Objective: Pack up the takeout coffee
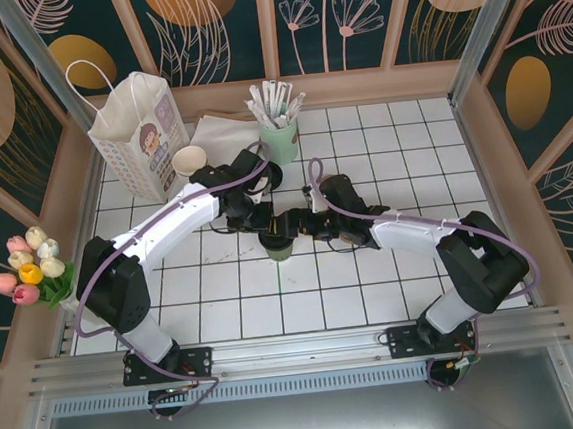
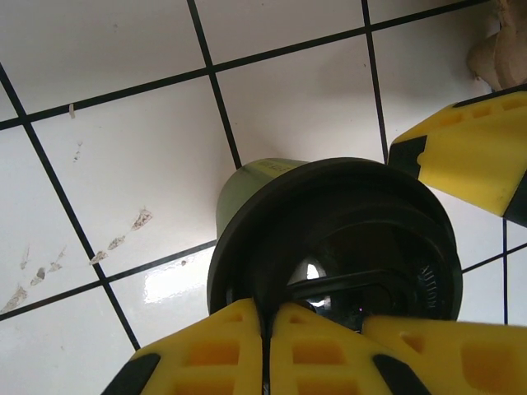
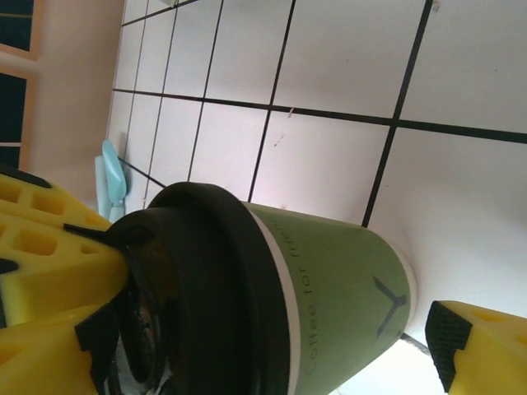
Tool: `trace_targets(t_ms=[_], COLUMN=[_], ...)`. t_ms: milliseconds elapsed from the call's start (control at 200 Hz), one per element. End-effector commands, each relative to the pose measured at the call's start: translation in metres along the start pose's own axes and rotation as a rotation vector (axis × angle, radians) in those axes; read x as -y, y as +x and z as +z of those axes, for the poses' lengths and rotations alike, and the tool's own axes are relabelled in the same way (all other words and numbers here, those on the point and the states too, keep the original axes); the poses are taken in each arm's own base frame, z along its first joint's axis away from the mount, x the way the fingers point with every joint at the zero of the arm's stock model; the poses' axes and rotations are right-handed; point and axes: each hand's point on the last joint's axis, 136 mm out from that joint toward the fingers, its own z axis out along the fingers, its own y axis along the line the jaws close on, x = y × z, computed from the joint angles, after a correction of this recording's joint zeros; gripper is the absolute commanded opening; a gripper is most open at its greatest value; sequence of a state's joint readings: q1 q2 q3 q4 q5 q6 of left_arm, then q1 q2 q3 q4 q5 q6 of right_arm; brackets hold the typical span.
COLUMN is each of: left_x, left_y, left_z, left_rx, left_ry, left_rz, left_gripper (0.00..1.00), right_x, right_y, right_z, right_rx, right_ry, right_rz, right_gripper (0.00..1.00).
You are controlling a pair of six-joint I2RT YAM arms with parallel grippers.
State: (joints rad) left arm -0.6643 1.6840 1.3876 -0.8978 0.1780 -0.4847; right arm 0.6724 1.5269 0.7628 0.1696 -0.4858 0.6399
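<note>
Our closed left gripper [image 2: 268, 346] seats the lid [image 2: 329, 206]; right gripper [image 3: 276, 300] stands open around the cup [image 2: 243, 185]; next we grasp and bag it.

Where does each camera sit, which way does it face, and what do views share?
Top external: high behind the robot, looking down at the tiled table; left arm, right arm show.
Left wrist: over the green cup, facing down onto its black lid; left hand shut.
Right wrist: beside the cup, facing its side; right hand open around it.
All share cup and lid.
</note>
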Motion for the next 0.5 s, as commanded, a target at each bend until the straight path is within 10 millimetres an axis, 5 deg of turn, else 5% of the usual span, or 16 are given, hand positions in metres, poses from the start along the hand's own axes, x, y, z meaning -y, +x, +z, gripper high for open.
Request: trace_targets(t_ms=[0, 385, 490], left_x=[-0.002, 0.011, 0.033], left_y=[0.005, 0.004, -0.008], left_z=[0.011, 0.013, -0.007], left_rx=[-0.041, -0.046, 0.022], left_ry=[-0.021, 0.052, 0.162], left_rz=[-0.021, -0.026, 0.0], left_gripper=[0.08, 0.12, 0.12], right_x=[0.009, 0.032, 0.031], right_y=[0.003, 0.019, 0.018], right_z=[0.0, 0.007, 0.005], right_rx=[-0.002, -0.043, -0.035], right_ry=[0.047, 0.134, 0.137], right_rz=[-0.013, 0.023, 0.019], right_gripper=[0.95, 0.89, 0.87])
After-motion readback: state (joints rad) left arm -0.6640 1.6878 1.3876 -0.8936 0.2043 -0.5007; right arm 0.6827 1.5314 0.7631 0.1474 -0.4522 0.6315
